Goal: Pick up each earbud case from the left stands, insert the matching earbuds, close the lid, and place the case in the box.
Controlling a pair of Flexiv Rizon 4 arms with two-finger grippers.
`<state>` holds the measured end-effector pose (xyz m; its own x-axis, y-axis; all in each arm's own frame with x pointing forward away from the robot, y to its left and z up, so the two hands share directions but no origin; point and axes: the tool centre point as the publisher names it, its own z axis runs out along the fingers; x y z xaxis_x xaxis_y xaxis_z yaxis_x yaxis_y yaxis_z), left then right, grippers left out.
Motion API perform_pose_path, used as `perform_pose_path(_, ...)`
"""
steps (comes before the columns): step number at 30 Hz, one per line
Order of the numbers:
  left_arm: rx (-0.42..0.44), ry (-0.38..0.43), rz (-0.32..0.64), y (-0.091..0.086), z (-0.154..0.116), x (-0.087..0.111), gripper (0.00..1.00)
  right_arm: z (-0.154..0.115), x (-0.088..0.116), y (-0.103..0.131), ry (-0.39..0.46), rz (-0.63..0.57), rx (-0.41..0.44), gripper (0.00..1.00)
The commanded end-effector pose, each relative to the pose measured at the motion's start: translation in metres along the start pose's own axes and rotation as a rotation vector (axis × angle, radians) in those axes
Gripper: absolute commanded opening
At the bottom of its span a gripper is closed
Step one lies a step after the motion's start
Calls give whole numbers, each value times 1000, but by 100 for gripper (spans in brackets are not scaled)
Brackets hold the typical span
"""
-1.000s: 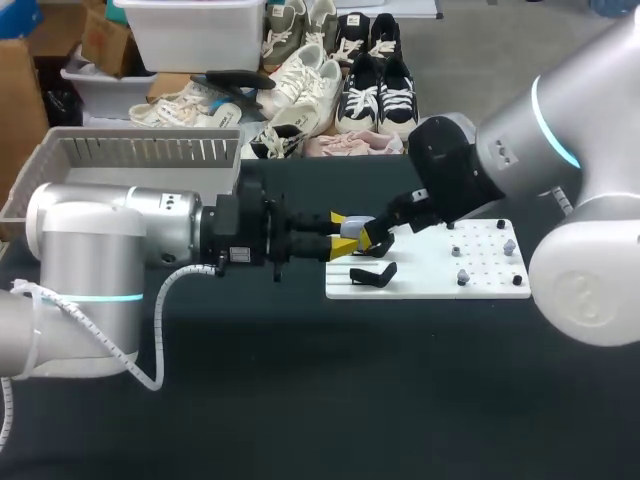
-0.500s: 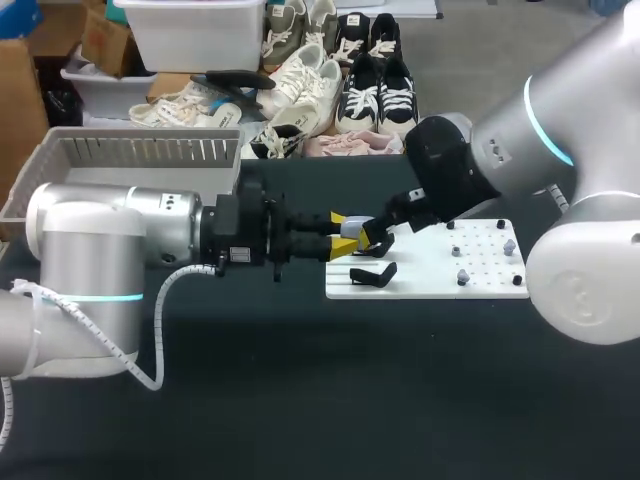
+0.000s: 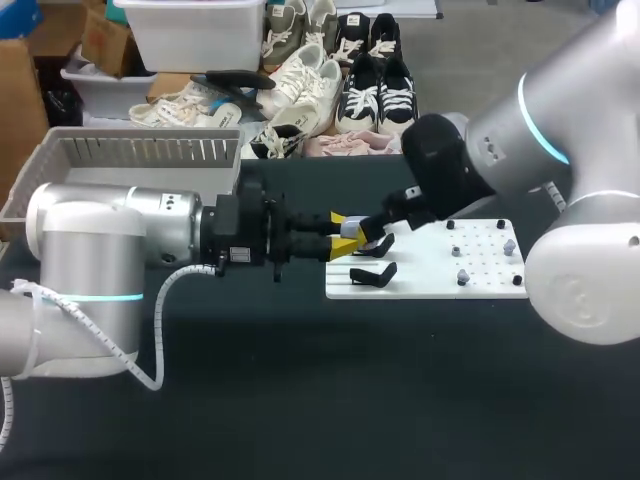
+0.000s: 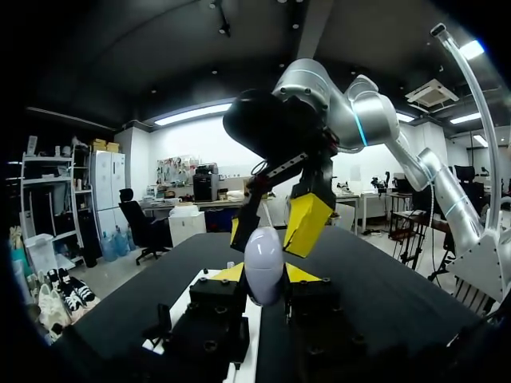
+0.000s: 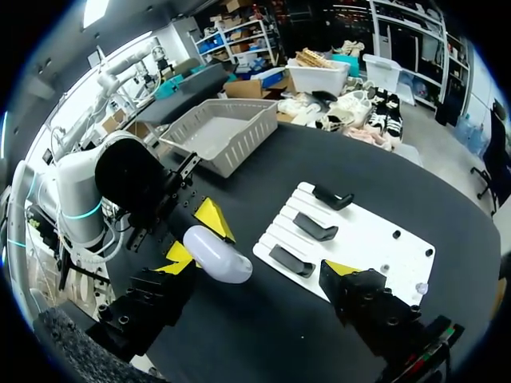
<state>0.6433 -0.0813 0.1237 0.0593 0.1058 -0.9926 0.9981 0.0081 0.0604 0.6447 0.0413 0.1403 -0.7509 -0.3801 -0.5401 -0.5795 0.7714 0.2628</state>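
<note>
1. White with a faint lilac tint, the earbud case sits at the centre of the head view. It is held off the dark table, over the left edge of a white board. Its lid looks closed.
2. The left claw comes in level from the left of the frame and is clamped on the case. In the left wrist view the case stands upright between its two yellow tips, both pressed against it from opposite sides.
3. The right claw reaches in from the upper right and meets the case from the far end. Its fingers stand wide apart. In the right wrist view one fingertip is just beside the case, though I cannot tell whether it touches. The other is well clear, over the board.
4. Black stands lie in a row on the board's left part, ahead of the right claw. In the head view the nearest one sits just below the two claws.
5. Small grey earbuds rest on the board's right part, well apart from both claws.
6. A grey slatted basket stands at the upper left of the head view, behind the left arm.
</note>
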Motion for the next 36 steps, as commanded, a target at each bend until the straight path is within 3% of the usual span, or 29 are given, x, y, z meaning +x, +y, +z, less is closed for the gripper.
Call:
perform_pose_path(1,-2,-3,1,-1,0,0,0,-5,-3,4,-9,3,30,100)
perform_pose_path(10,-2,-3,1,-1,0,0,0,-9,-10,0,-7,4,53,100)
perform_pose_path(22,-2,-3,1,-1,0,0,0,-26,-40,-10,-67,-28,100,100)
perform_pose_path(26,-2,-3,1,-1,0,0,0,-44,-41,-25,-89,-21,178,100)
perform_pose_path(30,-2,-3,1,-1,0,0,0,-62,-36,-48,-80,-34,329,100)
perform_pose_path(36,-2,-3,1,-1,0,0,0,-71,-16,-82,32,-76,569,100)
